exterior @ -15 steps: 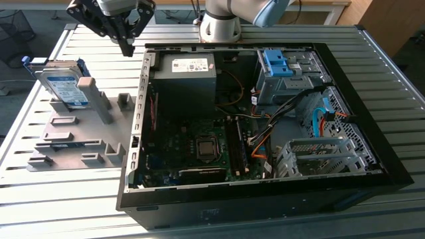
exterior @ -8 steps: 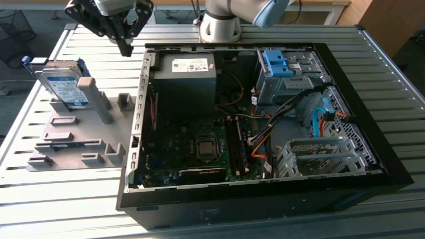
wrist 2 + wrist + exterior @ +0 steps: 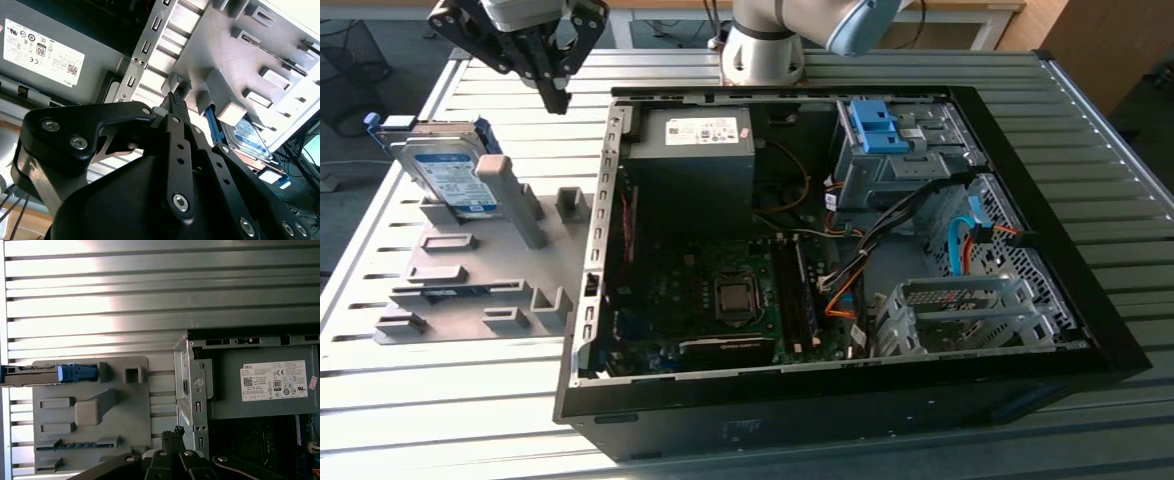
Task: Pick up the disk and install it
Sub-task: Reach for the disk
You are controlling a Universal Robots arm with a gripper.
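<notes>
I see the disk (image 3: 447, 178): silver-grey, white-and-blue label, blue edge frame; it stands on edge, leaning, in the grey holder (image 3: 507, 262) at the exterior view's left.

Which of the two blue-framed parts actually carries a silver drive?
The disk leaning in the grey rack outside the case; the blue bracket inside the case shows none.

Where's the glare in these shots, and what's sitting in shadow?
First wrist view: strong glare whitens the slatted table. Second wrist view: the corner past the grey holder is blown out, the gripper dark. Exterior view: the computer case is shadowed inside, the disk evenly lit.
</notes>
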